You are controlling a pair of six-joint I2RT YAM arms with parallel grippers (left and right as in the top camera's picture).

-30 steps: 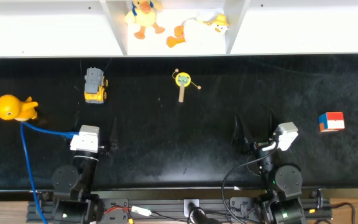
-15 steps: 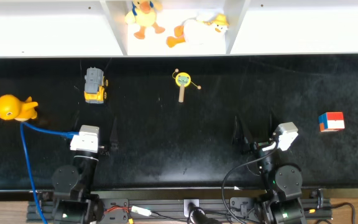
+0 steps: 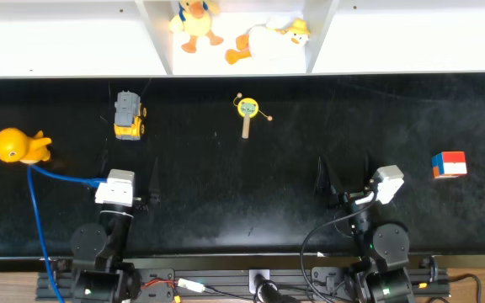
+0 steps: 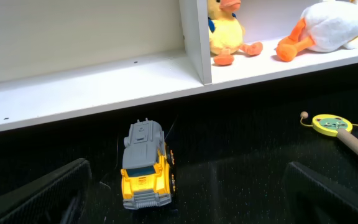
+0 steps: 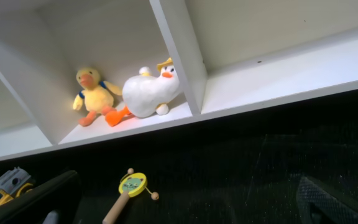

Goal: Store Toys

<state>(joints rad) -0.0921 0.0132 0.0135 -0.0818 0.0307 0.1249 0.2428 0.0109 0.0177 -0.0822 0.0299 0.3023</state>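
A yellow and grey toy truck [image 3: 129, 115] [image 4: 145, 165] stands on the black table, ahead of my left gripper [image 3: 130, 178] [image 4: 185, 186], which is open and holds nothing. A small rattle drum with a wooden handle [image 3: 247, 112] [image 4: 339, 129] [image 5: 127, 191] lies mid-table. An orange duck toy [image 3: 19, 146] sits at the far left, and a red, white and blue cube [image 3: 449, 164] at the far right. My right gripper [image 3: 345, 177] [image 5: 185, 199] is open above the table, right of centre. A yellow plush duck [image 3: 195, 20] [image 5: 92, 94] and a white plush goose [image 3: 269, 39] [image 5: 148, 92] rest in the middle shelf compartment.
A white shelf unit [image 3: 66, 42] with dividers runs along the table's back edge; its side compartments hold nothing. A blue cable [image 3: 45, 189] trails from the left arm across the table's left side.
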